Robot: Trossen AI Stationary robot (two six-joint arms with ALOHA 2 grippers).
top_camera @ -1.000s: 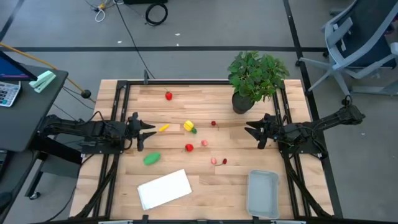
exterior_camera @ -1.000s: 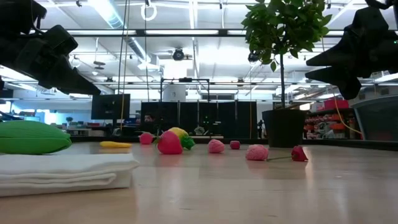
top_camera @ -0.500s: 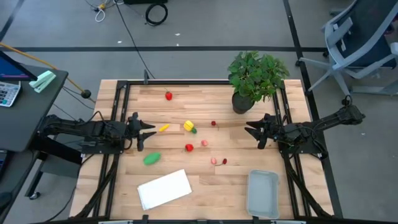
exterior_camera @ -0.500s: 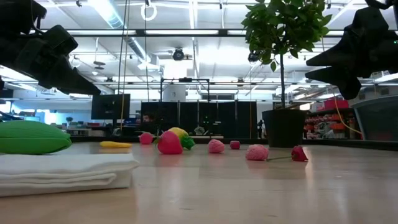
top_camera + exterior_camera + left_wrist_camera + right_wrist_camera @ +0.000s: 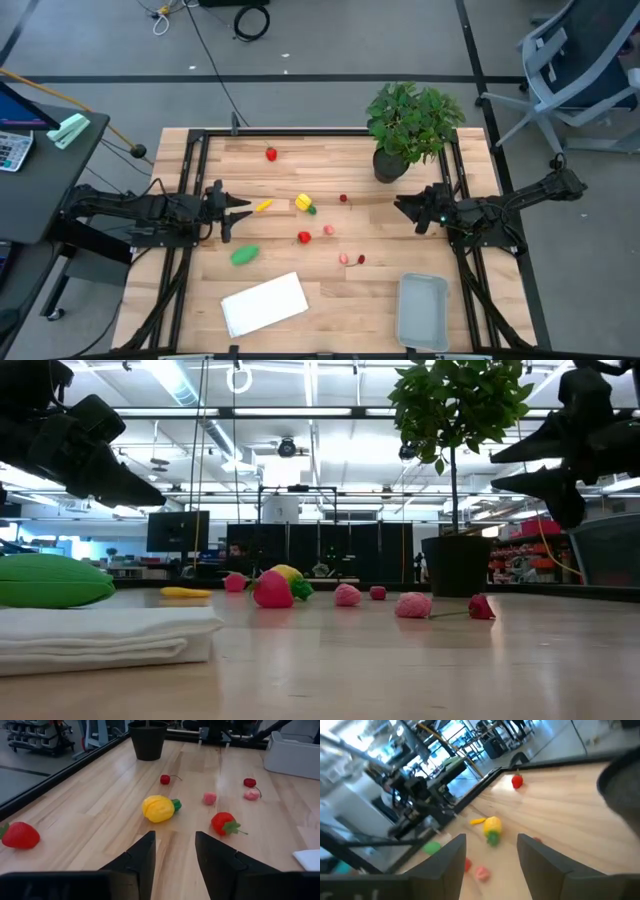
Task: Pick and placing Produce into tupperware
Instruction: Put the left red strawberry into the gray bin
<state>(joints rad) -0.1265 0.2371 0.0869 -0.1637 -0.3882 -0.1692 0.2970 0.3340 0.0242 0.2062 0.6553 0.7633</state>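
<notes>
Now your left gripper (image 5: pixel 240 207) and right gripper (image 5: pixel 403 207) hover with fingers apart at the table sides, so the produce (image 5: pixel 305 204) mid-table and the empty tupperware (image 5: pixel 422 311) near the right arm are free to reach.

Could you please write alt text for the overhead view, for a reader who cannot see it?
Toy produce lies scattered mid-table: a green oval, red strawberries, yellow pieces and small pink ones. The left tool and right tool, both open, face them from opposite sides. The grey-blue tupperware sits empty at the near right.
</notes>
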